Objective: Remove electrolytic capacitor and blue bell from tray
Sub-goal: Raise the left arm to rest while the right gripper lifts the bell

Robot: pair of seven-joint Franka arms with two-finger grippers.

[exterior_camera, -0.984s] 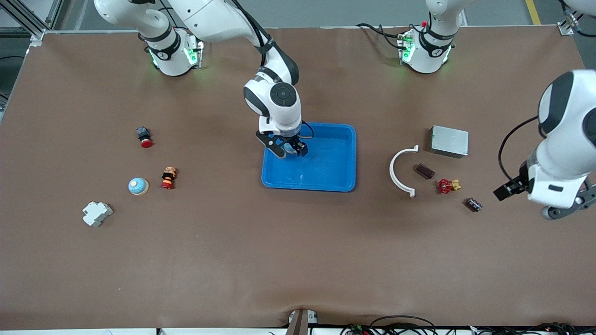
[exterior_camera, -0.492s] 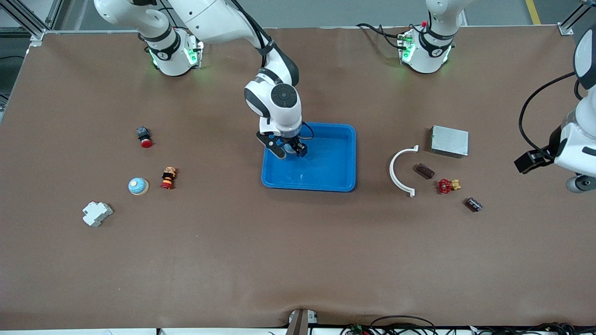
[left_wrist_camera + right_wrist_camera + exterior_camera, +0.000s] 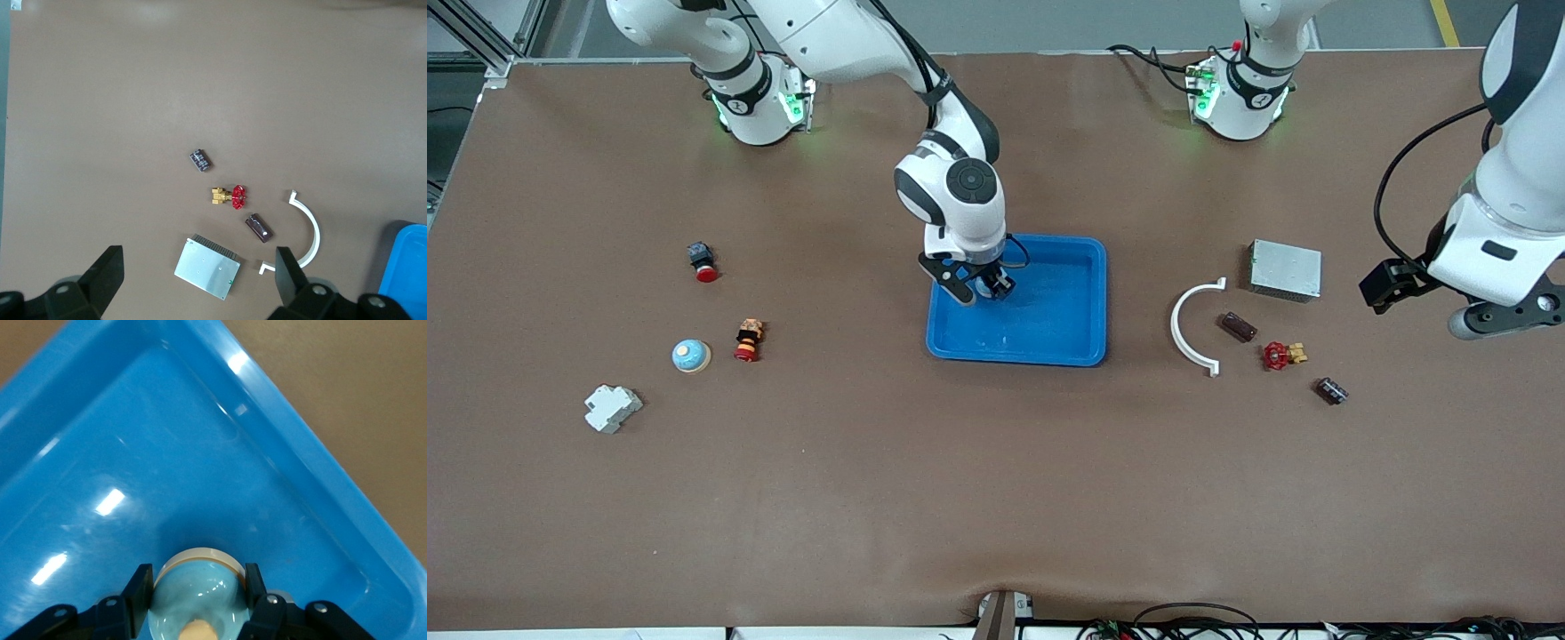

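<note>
Right gripper (image 3: pixel 197 600) clamps pale-blue domed bell (image 3: pixel 197 587) (cream rim) over blue tray (image 3: pixel 1080 302); left gripper (image 3: pixel 197 283) spread wide.

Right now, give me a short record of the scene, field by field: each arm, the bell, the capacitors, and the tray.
right gripper: over the blue tray, shut on a light blue bell
left gripper: fingers open, holding nothing, over the table at the left arm's end
tray contents: only the held bell
second bell: on the table toward the right arm's end
capacitors: black capacitor and brown capacitor, both on the table, untouched
</note>
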